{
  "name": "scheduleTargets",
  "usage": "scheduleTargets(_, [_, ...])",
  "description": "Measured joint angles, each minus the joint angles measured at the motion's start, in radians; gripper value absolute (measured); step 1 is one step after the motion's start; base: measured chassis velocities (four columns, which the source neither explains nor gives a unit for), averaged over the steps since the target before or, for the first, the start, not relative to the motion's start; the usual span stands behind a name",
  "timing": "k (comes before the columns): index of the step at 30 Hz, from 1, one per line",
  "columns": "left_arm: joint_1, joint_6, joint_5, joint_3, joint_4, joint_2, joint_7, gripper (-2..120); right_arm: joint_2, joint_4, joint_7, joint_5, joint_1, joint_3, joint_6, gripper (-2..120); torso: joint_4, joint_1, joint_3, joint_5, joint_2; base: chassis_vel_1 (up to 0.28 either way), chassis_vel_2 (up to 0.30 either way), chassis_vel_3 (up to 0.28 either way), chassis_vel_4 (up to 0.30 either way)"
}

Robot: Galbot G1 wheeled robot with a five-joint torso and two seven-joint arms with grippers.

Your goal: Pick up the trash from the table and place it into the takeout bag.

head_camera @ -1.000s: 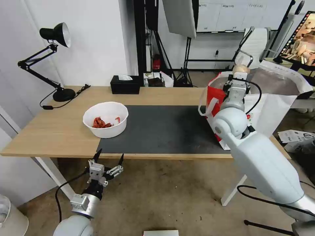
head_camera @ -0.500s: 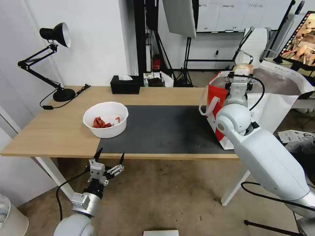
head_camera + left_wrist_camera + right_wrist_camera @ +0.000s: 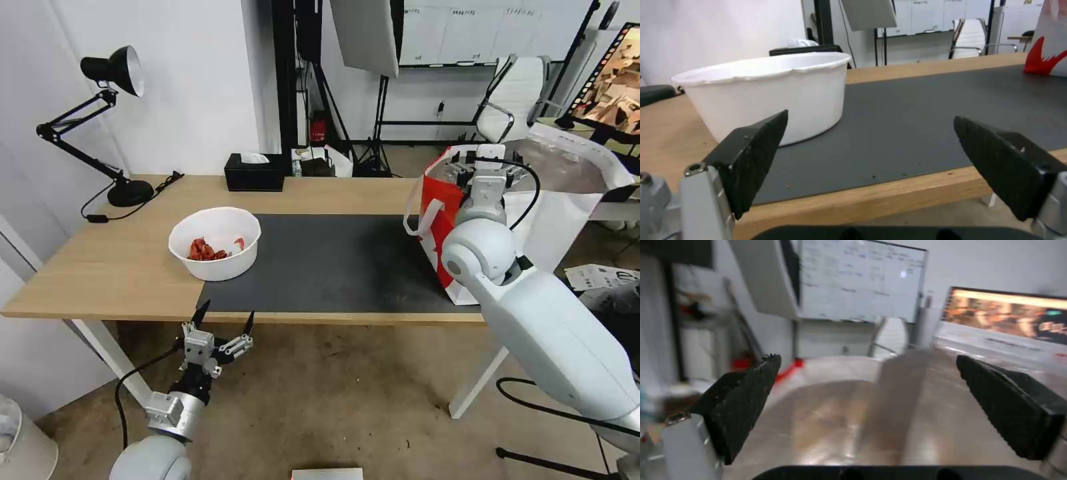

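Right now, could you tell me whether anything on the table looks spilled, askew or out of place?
Nothing serious. The white bowl of red shells sits upright, straddling the mat's left edge. A few small crumbs dot the mat near the front. The takeout bag stands upright at the table's right end.

White round bowl (image 3: 215,252) upright on the table (image 3: 100,267), straddling the left edge of the dark grey mat (image 3: 320,263); red shells inside. Takeout bag (image 3: 533,200) upright at the table's right end, mouth open, silver foil lining showing, white loop handle on its red side.
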Motion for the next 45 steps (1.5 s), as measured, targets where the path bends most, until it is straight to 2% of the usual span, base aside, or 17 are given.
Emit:
scheduleTargets(2, [0.001,0.000,-0.001,-0.002,-0.004,0.000,0.000,100,-0.019,0.045,-0.115,0.055,-0.033,0.019,0.112,100,0.0003,0.000,0.000,-0.0002,0.000,0.000,0.000,0.000,0.000])
scheduleTargets(3, [0.001,0.000,-0.001,-0.002,-0.004,0.000,0.000,100,-0.019,0.045,-0.115,0.055,-0.033,0.019,0.112,100,0.0003,0.000,0.000,-0.0002,0.000,0.000,0.000,0.000,0.000])
scheduleTargets(5, [-0.001,0.000,-0.002,-0.006,-0.010,-0.001,0.000,100,-0.055,0.122,-0.288,0.146,-0.110,0.051,0.220,100,0.0002,0.000,0.000,0.0001,0.000,0.000,0.000,0.000,0.000])
scheduleTargets(6, [-0.001,0.000,-0.002,-0.006,-0.010,-0.001,0.000,100,-0.055,0.122,-0.288,0.146,-0.110,0.051,0.220,100,0.0002,0.000,0.000,0.0001,0.000,0.000,0.000,0.000,0.000])
scheduleTargets(8, [0.002,-0.004,-0.002,-0.015,-0.017,-0.007,0.001,100,-0.082,0.174,-0.408,0.188,-0.186,0.073,0.285,100,-0.0003,0.000,0.000,-0.0006,0.000,0.000,0.000,0.000,0.000])
scheduleTargets(9, [0.013,-0.009,-0.001,-0.027,-0.024,-0.015,0.001,100,-0.092,0.194,-0.507,0.209,-0.249,0.090,0.317,100,-0.0001,0.000,0.000,-0.0001,0.000,0.000,0.000,0.000,0.000])
scheduleTargets(10, [0.013,-0.009,-0.001,-0.027,-0.024,-0.015,0.001,100,-0.092,0.194,-0.507,0.209,-0.249,0.090,0.317,100,-0.0001,0.000,0.000,-0.0001,0.000,0.000,0.000,0.000,0.000])
scheduleTargets(13, [0.021,-0.013,0.000,-0.042,-0.031,-0.023,0.000,100,-0.106,0.222,-0.738,0.208,-0.441,0.176,0.390,100,0.0003,0.000,0.000,-0.0004,0.000,0.000,0.000,0.000,0.000])
scheduleTargets(14, [0.021,-0.013,0.000,-0.042,-0.031,-0.023,0.000,100,-0.106,0.222,-0.738,0.208,-0.441,0.176,0.390,100,0.0003,0.000,0.000,-0.0004,0.000,0.000,0.000,0.000,0.000])
scheduleTargets(17, [0.021,-0.015,0.001,-0.043,-0.030,-0.024,0.002,100,-0.092,0.238,-0.879,0.145,-0.653,0.272,0.438,100,0.0000,0.000,0.000,0.0001,0.000,0.000,0.000,0.000,0.000])
scheduleTargets(18, [0.021,-0.015,0.001,-0.043,-0.030,-0.024,0.002,100,-0.092,0.238,-0.879,0.145,-0.653,0.272,0.438,100,0.0000,0.000,0.000,0.0001,0.000,0.000,0.000,0.000,0.000])
scheduleTargets(21, [0.024,-0.016,0.004,-0.043,-0.029,-0.025,0.005,100,-0.023,0.258,-0.915,-0.015,-0.877,0.370,0.478,100,-0.0002,0.000,0.000,0.0000,0.000,0.000,0.000,0.000,0.000])
scheduleTargets(22, [0.024,-0.016,0.004,-0.043,-0.029,-0.025,0.005,100,-0.023,0.258,-0.915,-0.015,-0.877,0.370,0.478,100,-0.0002,0.000,0.000,0.0000,0.000,0.000,0.000,0.000,0.000])
scheduleTargets(25, [0.023,-0.016,0.004,-0.040,-0.027,-0.025,0.006,100,0.058,0.258,-0.891,-0.156,-1.038,0.429,0.505,100,-0.0003,0.000,0.000,-0.0001,0.000,0.000,0.000,0.000,0.000])
scheduleTargets(29, [0.021,-0.016,0.006,-0.036,-0.022,-0.024,0.008,100,0.103,0.244,-0.873,-0.227,-1.113,0.447,0.525,100,-0.0003,0.000,0.000,-0.0001,0.000,0.000,0.000,0.000,0.000])
scheduleTargets(45, [0.018,-0.015,0.008,-0.032,-0.014,-0.019,0.007,100,0.120,0.235,-0.858,-0.243,-1.131,0.443,0.526,100,0.0002,0.000,0.000,-0.0002,0.000,0.000,0.000,0.000,0.000])
